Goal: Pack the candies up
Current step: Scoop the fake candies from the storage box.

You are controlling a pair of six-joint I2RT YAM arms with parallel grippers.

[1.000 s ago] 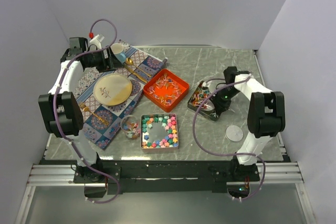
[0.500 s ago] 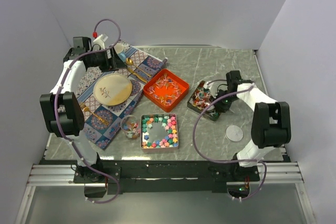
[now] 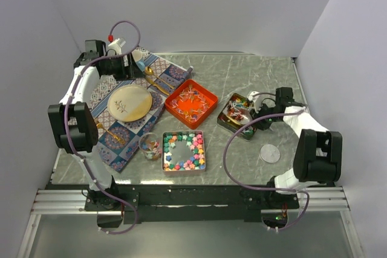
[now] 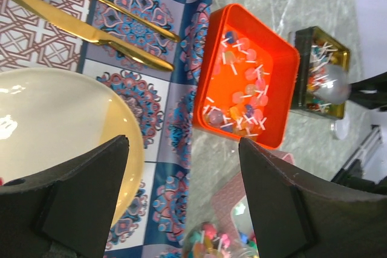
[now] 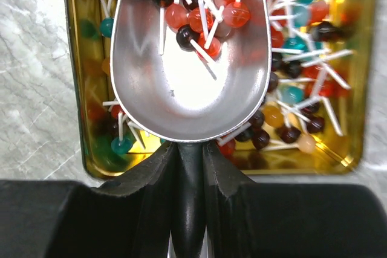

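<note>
My right gripper [image 5: 190, 155] is shut on the black handle of the silver scoop [image 5: 190, 58]. The scoop holds a few lollipop candies [image 5: 199, 10] and hovers over the gold tin [image 5: 357, 89], which is full of them. From above, the right gripper [image 3: 264, 108] is at the right side of that tin [image 3: 237, 115]. More lollipop candies lie in the orange tray [image 3: 191, 102]. Pastel star candies fill the pink tin [image 3: 183, 151]. A glass jar [image 3: 150, 146] holds a few candies. My left gripper [image 4: 184, 197] is open and empty, high over the plate [image 4: 54, 125]; from above the left gripper [image 3: 132, 64] is at the back left.
A patterned placemat [image 3: 115, 140] carries the cream plate [image 3: 129, 102] and gold cutlery [image 3: 158, 84]. A round lid [image 3: 269, 153] lies near the right arm's base. A small cup [image 3: 138, 56] stands beside the left gripper. White walls close in on three sides.
The right arm has turned with the scoop, its gripper still at the tin's right side. The left arm has barely moved.
</note>
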